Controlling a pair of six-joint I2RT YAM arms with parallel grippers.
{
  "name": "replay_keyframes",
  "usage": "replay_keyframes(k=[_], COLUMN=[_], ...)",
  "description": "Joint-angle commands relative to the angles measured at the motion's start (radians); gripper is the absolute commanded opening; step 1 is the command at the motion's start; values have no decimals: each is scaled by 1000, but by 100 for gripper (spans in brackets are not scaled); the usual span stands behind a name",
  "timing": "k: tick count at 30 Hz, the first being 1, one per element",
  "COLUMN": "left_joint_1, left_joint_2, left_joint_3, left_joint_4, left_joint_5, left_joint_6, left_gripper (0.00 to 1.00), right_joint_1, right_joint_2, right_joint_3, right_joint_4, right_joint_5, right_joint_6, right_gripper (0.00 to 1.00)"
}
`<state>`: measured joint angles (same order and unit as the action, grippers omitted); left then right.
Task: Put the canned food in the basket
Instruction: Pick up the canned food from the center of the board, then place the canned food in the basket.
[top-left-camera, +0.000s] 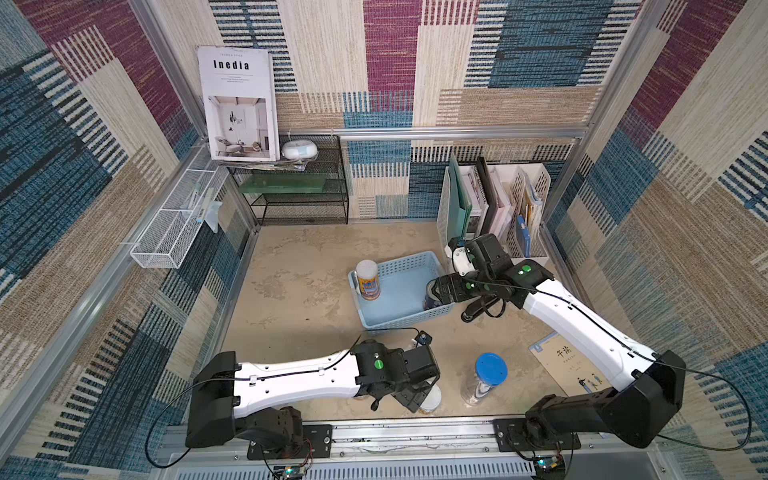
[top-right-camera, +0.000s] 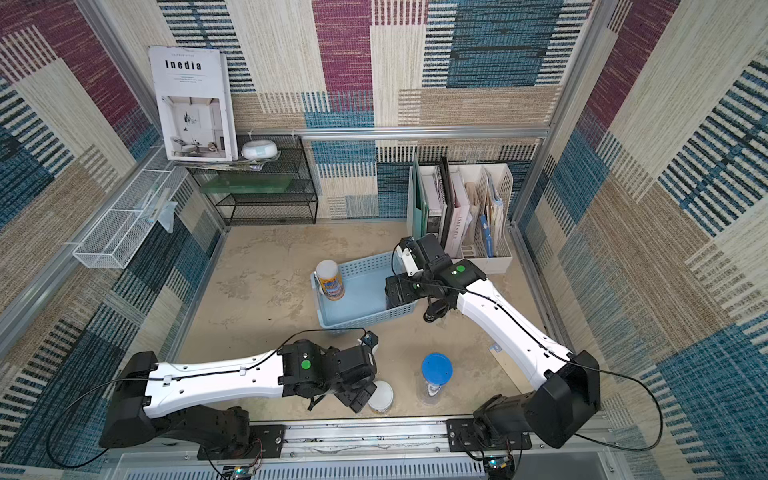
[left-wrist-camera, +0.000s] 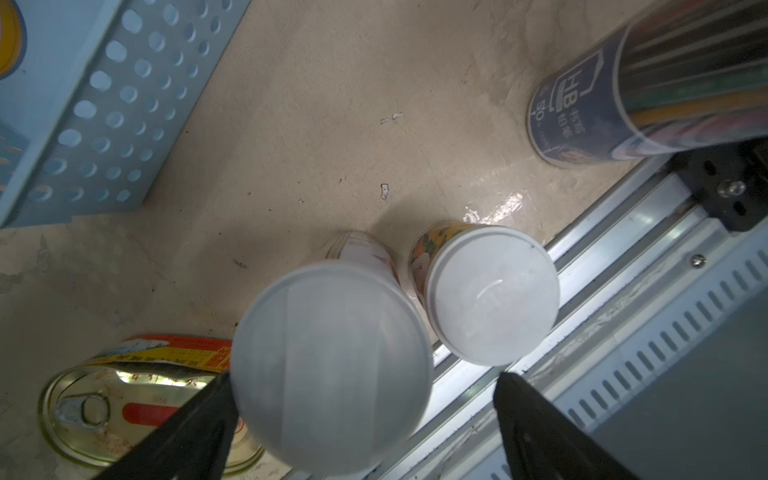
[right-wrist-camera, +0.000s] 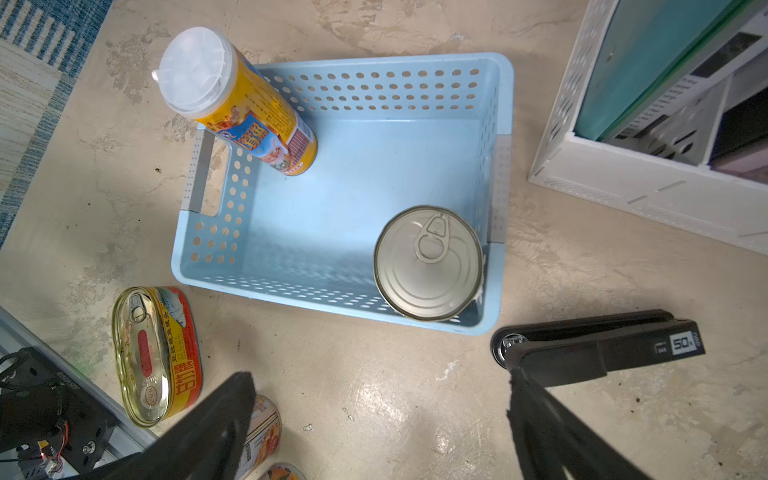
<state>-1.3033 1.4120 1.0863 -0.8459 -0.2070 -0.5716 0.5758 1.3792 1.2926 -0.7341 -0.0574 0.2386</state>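
Observation:
The light blue basket (top-left-camera: 401, 309) (top-right-camera: 365, 316) (right-wrist-camera: 374, 166) stands mid-table. Inside it are an orange-blue can (top-left-camera: 368, 279) (top-right-camera: 329, 279) (right-wrist-camera: 241, 108) with a white lid and a steel pull-tab can (right-wrist-camera: 428, 264). My right gripper (top-left-camera: 436, 291) (right-wrist-camera: 380, 376) hovers open over the basket's right end, nothing between its fingers. My left gripper (top-left-camera: 415, 399) (left-wrist-camera: 363, 376) hangs open near the front edge, its jaws on either side of the pink can (left-wrist-camera: 332, 365). Beside that stand the yellow can (left-wrist-camera: 492, 295) and the flat oval gold tin (left-wrist-camera: 104, 407) (right-wrist-camera: 153, 353).
A clear jar with a blue lid (top-left-camera: 490, 370) (left-wrist-camera: 623, 104) stands right of the left gripper. A black stapler (right-wrist-camera: 598, 345) lies by the basket's right side. Behind are a white file holder (top-left-camera: 498, 208) and a black wire shelf (top-left-camera: 299, 187); a booklet (top-left-camera: 569, 365) lies front right.

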Motion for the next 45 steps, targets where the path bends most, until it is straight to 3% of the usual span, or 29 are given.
replay_keyframes(k=[1, 6, 8, 17, 20, 32, 40, 45], left_joint_1=[9, 32, 38, 47, 46, 75, 351, 433], left_joint_2=[18, 32, 46, 62, 39, -90, -10, 78], left_joint_3=[1, -11, -11, 21, 39, 296, 452, 539], left_joint_4=[-2, 17, 15, -6, -19, -184, -200, -184], left_joint_5=[-25, -27, -28, -30, -19, -59, -7, 10], left_joint_6=[4, 15, 18, 50, 63, 180, 317, 364], left_gripper=[99, 99, 95, 50, 42, 38, 38, 37], right_joint_1=[0, 0, 1, 0, -1, 0, 0, 1], right_joint_2=[-2, -3, -3, -3, -2, -3, -1, 1], right_joint_3=[-4, -22, -27, -41, -44, -27, -4, -4], right_joint_4=[23, 34, 35, 46, 49, 51, 44, 41], right_joint_5=[-7, -8, -8, -8, -12, -2, -1, 7], right_joint_6=[-13, -18, -18, -24, -27, -27, -19, -24], right_gripper=[99, 99, 99, 99, 99, 99, 99, 99])
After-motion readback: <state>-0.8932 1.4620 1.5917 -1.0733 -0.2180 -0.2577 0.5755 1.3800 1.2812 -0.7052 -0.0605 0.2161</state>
